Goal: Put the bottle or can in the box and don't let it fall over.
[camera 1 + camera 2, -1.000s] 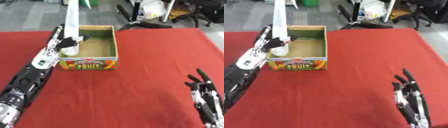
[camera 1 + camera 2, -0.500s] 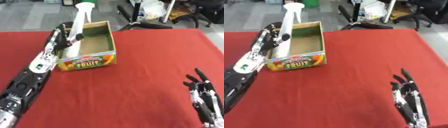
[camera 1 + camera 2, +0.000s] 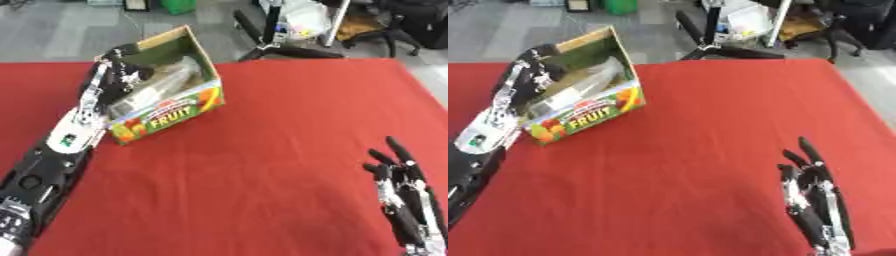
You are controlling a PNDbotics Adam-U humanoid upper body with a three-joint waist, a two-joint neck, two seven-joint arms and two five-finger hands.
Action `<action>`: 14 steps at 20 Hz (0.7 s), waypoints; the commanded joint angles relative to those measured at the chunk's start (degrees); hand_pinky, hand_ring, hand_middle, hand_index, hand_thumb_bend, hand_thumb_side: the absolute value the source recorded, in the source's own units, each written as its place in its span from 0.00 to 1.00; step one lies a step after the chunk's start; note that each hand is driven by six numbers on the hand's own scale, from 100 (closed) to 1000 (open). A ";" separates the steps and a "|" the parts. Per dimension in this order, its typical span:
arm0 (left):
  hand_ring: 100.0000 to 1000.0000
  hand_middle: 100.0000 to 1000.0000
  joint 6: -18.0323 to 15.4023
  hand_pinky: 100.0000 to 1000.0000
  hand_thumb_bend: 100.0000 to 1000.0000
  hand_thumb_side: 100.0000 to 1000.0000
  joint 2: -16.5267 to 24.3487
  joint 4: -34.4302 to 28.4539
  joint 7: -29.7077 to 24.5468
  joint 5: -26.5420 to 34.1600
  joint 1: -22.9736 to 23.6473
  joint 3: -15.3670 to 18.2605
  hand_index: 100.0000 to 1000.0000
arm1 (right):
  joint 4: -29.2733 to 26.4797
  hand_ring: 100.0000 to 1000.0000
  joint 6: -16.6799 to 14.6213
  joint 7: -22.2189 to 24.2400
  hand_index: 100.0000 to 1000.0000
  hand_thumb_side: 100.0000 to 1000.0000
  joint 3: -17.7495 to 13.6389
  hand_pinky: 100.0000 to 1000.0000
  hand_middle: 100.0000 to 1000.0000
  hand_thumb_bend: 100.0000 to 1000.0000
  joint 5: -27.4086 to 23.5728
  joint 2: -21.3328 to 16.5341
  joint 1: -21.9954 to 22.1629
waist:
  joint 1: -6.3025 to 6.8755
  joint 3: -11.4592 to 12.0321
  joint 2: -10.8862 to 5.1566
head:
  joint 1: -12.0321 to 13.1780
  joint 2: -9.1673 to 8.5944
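Note:
A clear plastic bottle (image 3: 164, 84) with a white label lies tilted far over inside the cardboard FRUIT box (image 3: 171, 117), its top toward the box's far right corner. The box stands skewed on the red table (image 3: 262, 150) at the far left. My left hand (image 3: 115, 75) reaches over the box's left wall, its fingers opened at the bottle's lower part. My right hand (image 3: 814, 200) rests open near the lower right corner, fingers up, far from the box.
Beyond the table's far edge is grey floor with a black tripod base (image 3: 280, 47), a chair (image 3: 842, 25) and a green bin (image 3: 179, 6). Red cloth stretches between the box and my right hand.
The bottle has gone from upright to leaning to lying far over inside the box. The box has turned askew, and my left hand has moved with it. The right hand stays put.

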 commanded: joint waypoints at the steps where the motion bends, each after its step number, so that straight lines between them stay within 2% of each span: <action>1: 0.63 0.75 -0.12 0.76 1.00 0.56 2.30 -4.64 0.57 2.37 -1.12 0.55 0.83 | -0.69 0.88 -0.06 -0.03 0.94 0.41 -0.29 0.77 1.00 0.00 0.18 -0.74 -0.23 | 0.10 0.07 -0.94 | -0.10 -0.84; 8: 0.63 0.73 0.20 0.75 0.97 0.57 4.84 -15.26 1.68 6.24 0.30 1.16 0.81 | -0.60 0.88 -0.07 0.01 0.94 0.41 -0.42 0.77 1.00 0.00 0.28 -0.93 -0.06 | 0.36 0.47 -1.29 | -0.32 -0.61; 14: 0.62 0.72 -1.61 0.74 0.90 0.57 7.49 -24.42 4.70 7.89 7.77 4.69 0.80 | -0.24 0.88 -0.17 -0.71 0.94 0.41 -1.22 0.77 1.00 0.00 0.64 -1.54 0.77 | 1.12 2.88 -1.79 | -1.61 -0.25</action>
